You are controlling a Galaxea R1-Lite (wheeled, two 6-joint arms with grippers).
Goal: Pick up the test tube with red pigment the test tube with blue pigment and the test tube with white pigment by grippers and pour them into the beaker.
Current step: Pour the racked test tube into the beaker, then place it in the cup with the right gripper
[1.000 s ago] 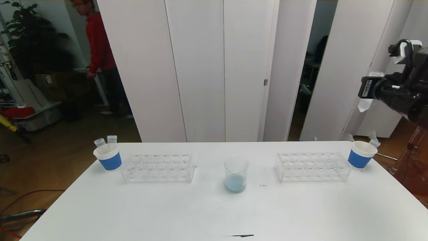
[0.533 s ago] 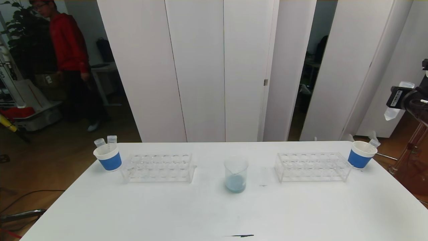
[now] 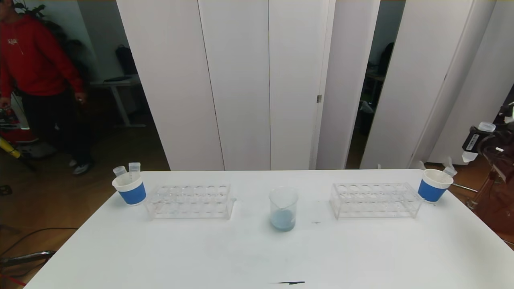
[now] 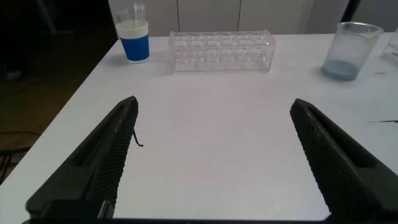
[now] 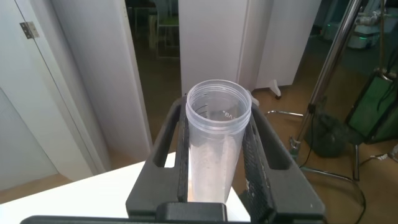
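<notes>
The beaker (image 3: 283, 208) stands mid-table with pale blue liquid at its bottom; the left wrist view shows the beaker (image 4: 351, 50) too. My right gripper (image 3: 474, 141) hangs off the table's far right edge, above the right cup, shut on the test tube with white pigment (image 3: 486, 127). In the right wrist view the gripper (image 5: 217, 118) clamps that clear tube (image 5: 214, 143), mouth up, with a whitish film on its wall. My left gripper (image 4: 212, 106) is open and empty, low over the table's near left part. No tube with red or blue pigment shows.
Two clear racks (image 3: 188, 200) (image 3: 375, 199) flank the beaker. A blue-banded cup (image 3: 129, 188) at the far left holds two clear tubes (image 3: 119, 170). Another cup (image 3: 433, 185) at the far right holds one tube (image 3: 449, 170). A person in red (image 3: 32, 60) stands beyond the table's left.
My right gripper has carried the tube rightward and down, toward the edge of the head view. The person in red has walked to the left. The left gripper has not moved.
</notes>
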